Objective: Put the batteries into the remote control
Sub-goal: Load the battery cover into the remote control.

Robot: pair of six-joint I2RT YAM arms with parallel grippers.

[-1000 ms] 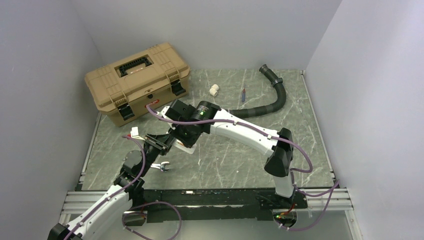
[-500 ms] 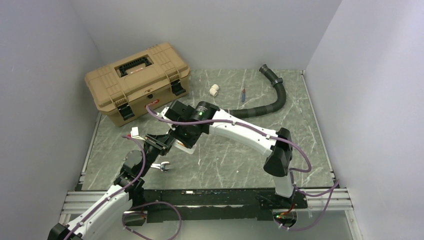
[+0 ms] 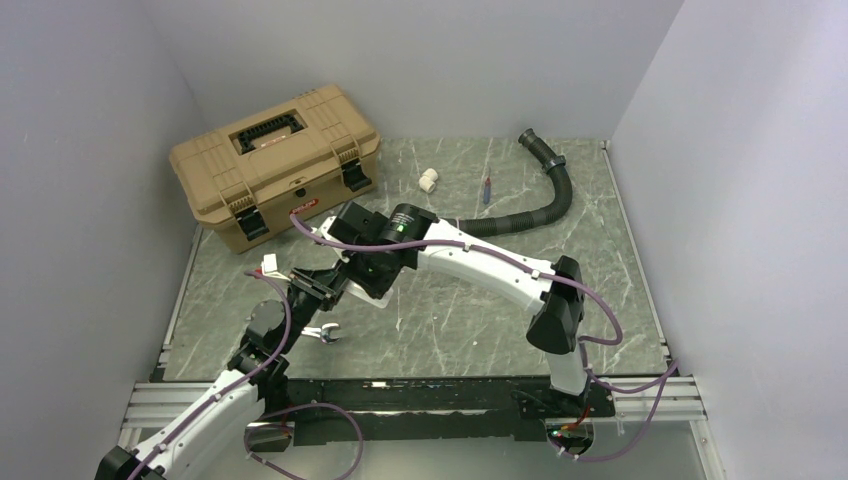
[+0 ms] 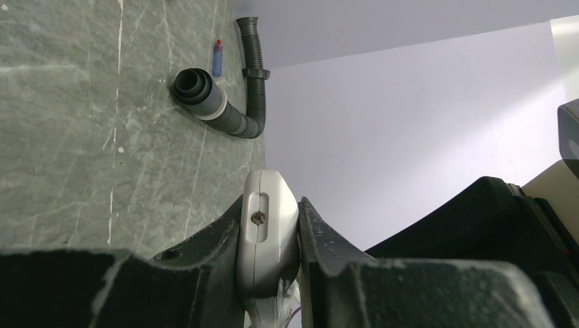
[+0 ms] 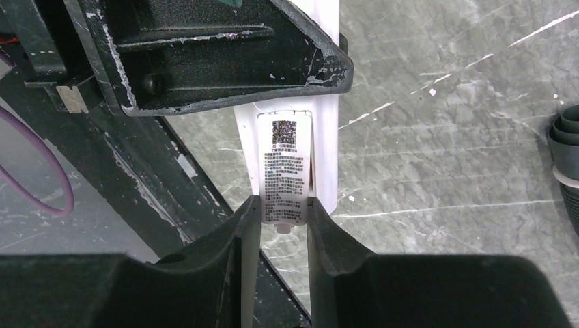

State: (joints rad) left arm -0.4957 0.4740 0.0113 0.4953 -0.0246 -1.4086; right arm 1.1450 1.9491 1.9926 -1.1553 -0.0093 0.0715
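The remote control (image 4: 267, 232), a slim white bar, shows end-on in the left wrist view, pinched between the jaws of my left gripper (image 4: 271, 205). From above only a sliver of the remote control (image 3: 372, 294) shows between the two wrists, above the left middle of the table. In the right wrist view its plain back faces the camera, and a labelled battery cover (image 5: 285, 171) with a QR code lies along it. My right gripper (image 5: 283, 205) is shut on that cover's near end. The left gripper's black finger (image 5: 225, 61) clamps the remote farther up. The batteries are out of view.
A tan toolbox (image 3: 275, 165) stands at the back left. A black corrugated hose (image 3: 530, 205) curves along the back right, with a white pipe fitting (image 3: 428, 180) and a red-and-blue stick (image 3: 487, 189) near it. A silver wrench (image 3: 322, 333) lies under the left arm.
The right wrist has crept a little to the left. Both grips look the same.
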